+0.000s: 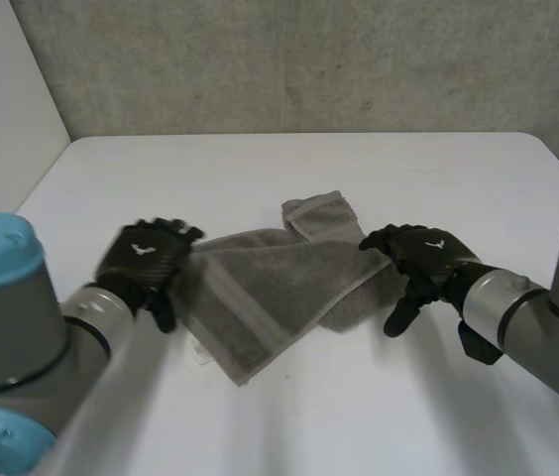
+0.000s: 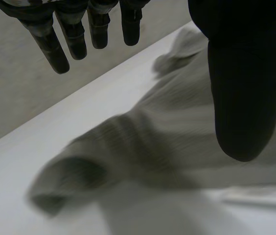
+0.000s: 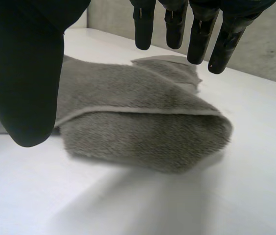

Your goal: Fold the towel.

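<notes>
Towel (image 1: pixel 270 288) lies rumpled, half-folded, frame centre. We hold left hand (image 1: pixel 146 258) and right hand (image 1: pixel 423 260) wide, empty, at its ends. Next we should pinch corners squarely, align edges.

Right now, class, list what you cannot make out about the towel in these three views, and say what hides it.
Left wrist view: towel blurred; thumb of left hand covers part.
Right wrist view: thumb of right hand hides part.
Head view: top fold hides lower layers.
</notes>
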Available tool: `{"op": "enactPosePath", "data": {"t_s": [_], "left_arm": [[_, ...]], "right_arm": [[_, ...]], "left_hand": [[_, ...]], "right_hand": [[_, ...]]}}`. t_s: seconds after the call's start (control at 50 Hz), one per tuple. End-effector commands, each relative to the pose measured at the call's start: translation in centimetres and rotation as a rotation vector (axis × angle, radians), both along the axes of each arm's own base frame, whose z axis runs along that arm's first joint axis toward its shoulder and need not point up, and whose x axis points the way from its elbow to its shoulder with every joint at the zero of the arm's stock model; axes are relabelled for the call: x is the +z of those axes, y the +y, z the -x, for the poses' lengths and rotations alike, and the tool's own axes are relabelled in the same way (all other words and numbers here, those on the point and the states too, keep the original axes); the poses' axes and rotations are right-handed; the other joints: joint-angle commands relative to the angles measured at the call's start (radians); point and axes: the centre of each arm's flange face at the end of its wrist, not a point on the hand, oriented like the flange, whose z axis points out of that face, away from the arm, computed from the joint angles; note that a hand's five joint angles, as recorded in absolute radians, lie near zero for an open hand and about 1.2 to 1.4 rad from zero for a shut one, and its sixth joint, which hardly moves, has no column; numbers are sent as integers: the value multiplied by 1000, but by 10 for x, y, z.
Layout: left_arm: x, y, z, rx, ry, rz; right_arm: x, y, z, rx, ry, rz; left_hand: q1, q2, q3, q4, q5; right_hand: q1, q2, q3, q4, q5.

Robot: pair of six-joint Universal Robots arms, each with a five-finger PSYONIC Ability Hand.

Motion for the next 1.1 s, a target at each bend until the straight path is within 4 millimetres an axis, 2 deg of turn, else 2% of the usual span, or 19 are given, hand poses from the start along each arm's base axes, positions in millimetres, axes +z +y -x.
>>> {"op": "enactPosePath", "data": {"t_s": [0.02,0.04,0.08,0.1,0.14,0.32,0.38,0.42,0.52,0.66,0.7,0.72,0.74,0.76,0.8,0.92,1.02,1.06,1.1], "left_arm": [[4,36,45,-118,172,-65],[4,36,45,-118,172,-65],[-4,41,65,-157,190,-93],[-4,41,65,-157,190,-93],[-5,42,82,-172,197,-75],[-23,38,121,-200,197,-62],[-36,34,132,-204,190,-67],[-50,28,147,-194,188,-56],[-60,18,160,-169,190,-33],[-68,8,170,-166,203,-18],[-68,6,173,-164,211,-9],[-68,6,173,-164,211,-9],[-66,5,173,-164,215,-4],[-66,5,173,-164,215,-4],[-64,3,174,-165,218,5],[-65,3,173,-164,212,4],[-65,5,170,-163,201,-6],[-61,6,167,-158,199,-7],[-35,9,158,-142,213,15]], "right_arm": [[-11,-6,16,-46,3,49],[-11,-6,16,-46,3,50],[-12,-9,22,-66,18,73],[-12,-9,22,-66,18,73],[-14,-11,28,-86,30,76],[-16,-12,30,-104,37,77],[-18,-11,30,-104,39,74],[-18,-11,31,-105,39,77],[-20,-10,31,-105,39,77],[-22,-8,31,-99,46,79],[-22,-8,30,-96,50,85],[-22,-8,30,-92,54,90],[-22,-8,30,-92,55,90],[-23,-7,30,-89,59,94],[-23,-7,29,-86,59,97],[-27,-7,28,-77,74,96],[-25,-10,29,-78,80,109],[-24,-12,29,-81,79,115],[-22,-14,29,-83,77,121]], "left_hand": [[25,37,35,34,-1],[25,37,35,34,-1],[25,37,35,34,-1],[25,37,35,34,-1],[36,49,46,46,11],[63,75,73,73,37],[89,102,99,99,64],[139,151,149,149,113],[209,222,219,219,184],[307,319,317,316,281],[470,482,480,480,444],[471,483,481,481,445],[599,611,609,608,573],[600,612,610,610,575],[849,861,859,858,823],[1131,1143,1141,1140,1105],[1176,1188,1186,1185,1150],[1176,1188,1186,1185,1150],[1173,1185,1183,1182,1147]], "right_hand": [[-39,-59,-39,-60,-78],[-39,-59,-39,-60,-78],[-39,-59,-39,-60,-78],[-39,-59,-39,-60,-78],[-39,-59,-39,-60,-78],[-39,-59,-39,-60,-78],[-39,-59,-39,-60,-78],[-39,-59,-39,-60,-78],[-39,-59,-39,-60,-78],[-39,-59,-39,-60,-78],[-39,-59,-39,-60,-78],[-39,-59,-39,-60,-78],[-39,-59,-39,-60,-78],[-39,-59,-39,-60,-78],[-39,-59,-39,-60,-78],[-39,-59,-39,-60,-78],[-39,-59,-39,-60,-78],[-39,-59,-39,-60,-78],[-39,-59,-39,-60,-78]]}}
